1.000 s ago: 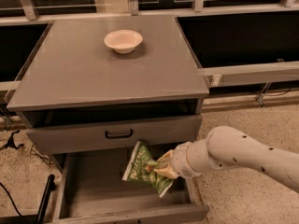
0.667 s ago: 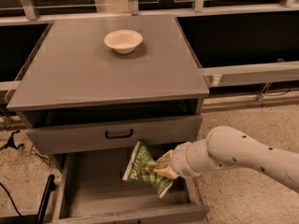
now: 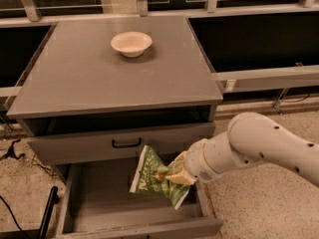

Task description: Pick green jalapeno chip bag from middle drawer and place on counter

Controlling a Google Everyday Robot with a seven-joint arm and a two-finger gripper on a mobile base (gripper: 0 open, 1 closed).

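Observation:
The green jalapeno chip bag (image 3: 153,177) hangs crumpled above the right part of the open middle drawer (image 3: 107,203), clear of its floor. My gripper (image 3: 175,174) is shut on the bag's right side, at the tip of the white arm that reaches in from the right. The counter (image 3: 89,76) is the wide grey top slab above, well above the bag.
A cream bowl (image 3: 131,43) stands near the back middle of the counter. A closed grey drawer front with a black handle (image 3: 126,143) sits just above the open drawer. A dark pole (image 3: 47,213) leans at the lower left. Speckled floor surrounds the cabinet.
The bag and gripper have risen slightly above the drawer; otherwise almost nothing has moved.

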